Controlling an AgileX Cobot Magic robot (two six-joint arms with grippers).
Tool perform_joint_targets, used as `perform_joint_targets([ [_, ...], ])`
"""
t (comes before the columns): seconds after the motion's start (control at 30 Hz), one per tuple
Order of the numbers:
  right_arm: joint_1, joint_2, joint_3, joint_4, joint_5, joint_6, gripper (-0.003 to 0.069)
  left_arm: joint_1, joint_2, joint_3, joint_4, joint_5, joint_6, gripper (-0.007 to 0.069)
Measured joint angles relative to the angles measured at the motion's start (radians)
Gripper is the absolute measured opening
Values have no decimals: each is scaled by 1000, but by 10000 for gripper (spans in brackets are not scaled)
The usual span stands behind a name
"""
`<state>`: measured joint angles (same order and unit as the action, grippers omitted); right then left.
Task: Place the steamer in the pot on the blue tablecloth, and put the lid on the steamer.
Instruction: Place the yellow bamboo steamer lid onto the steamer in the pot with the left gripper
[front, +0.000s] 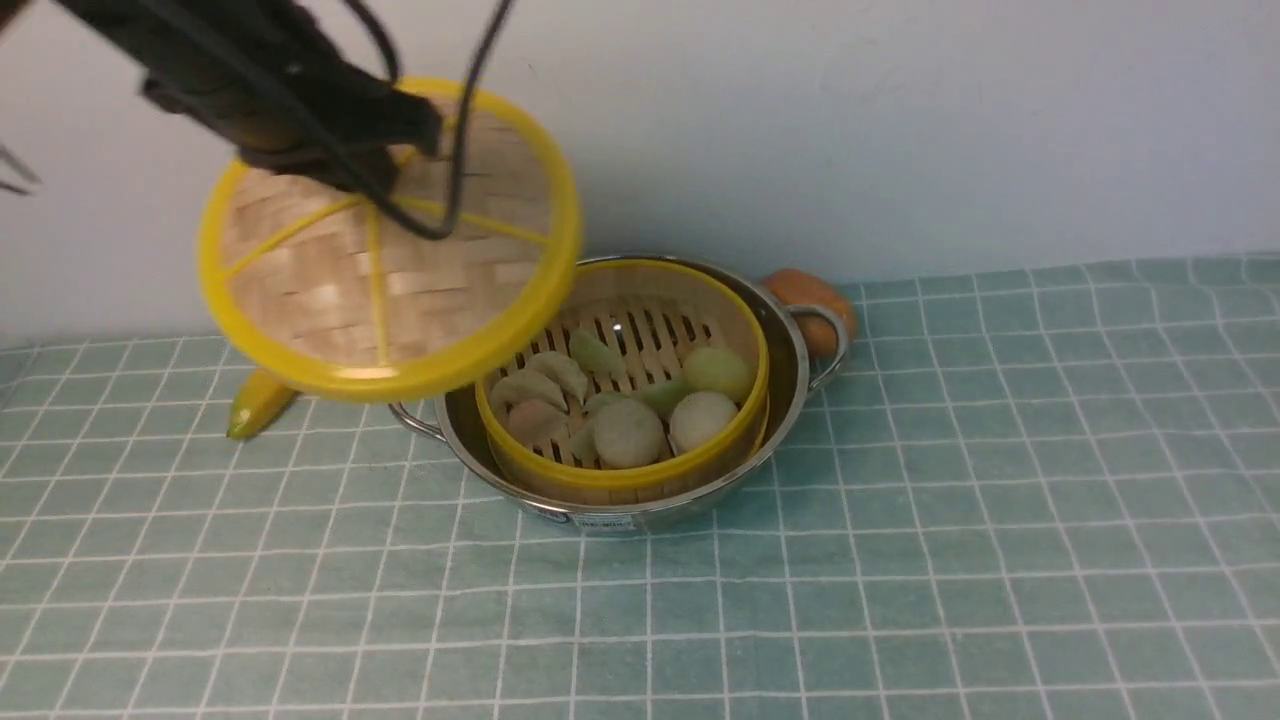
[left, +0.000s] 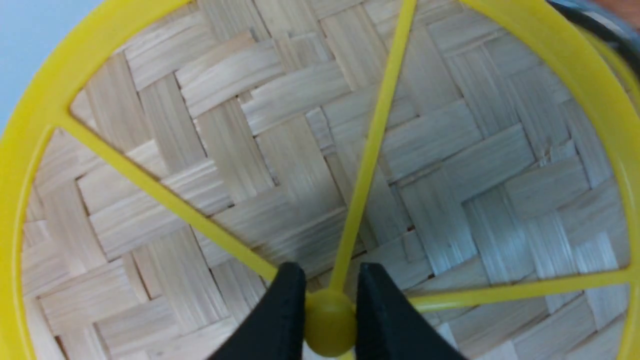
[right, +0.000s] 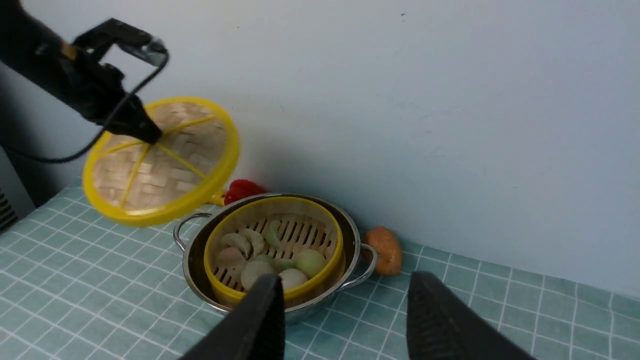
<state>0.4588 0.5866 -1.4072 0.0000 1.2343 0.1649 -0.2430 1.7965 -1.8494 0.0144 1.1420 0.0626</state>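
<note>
"So where's the lid at?"
"Held up off the cloth, tilted, its yellow centre knob pinched by the left gripper."
"And the steamer?"
"Seated inside the pot, uncovered, dumplings and buns showing. The right gripper's fingers are spread wide, nothing gripped."

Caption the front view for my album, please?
Yellow-rimmed woven bamboo lid hangs above blue checked cloth, left of the dumpling-filled steamer.
</note>
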Motion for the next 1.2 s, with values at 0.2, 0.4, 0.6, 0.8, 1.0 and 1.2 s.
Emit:
perform_joint_targets([
  [0.2,0,0,2,0,0,27,348,-177,267,-177,24,11,-9,116],
  [0.4,0,0,2,5,0,36,348,-231,413,-304,98,45,-26,116],
  [0.6,0,0,2,26,0,37,348,-231,434,-310,116,54,-30,116],
  [0.8,0,0,2,28,0,37,348,-223,435,-312,121,54,-40,116],
  [1.0,0,0,2,28,0,37,348,-203,458,-315,121,52,-52,116],
  [1.2,0,0,2,35,0,37,348,-201,463,-316,105,26,-52,116],
])
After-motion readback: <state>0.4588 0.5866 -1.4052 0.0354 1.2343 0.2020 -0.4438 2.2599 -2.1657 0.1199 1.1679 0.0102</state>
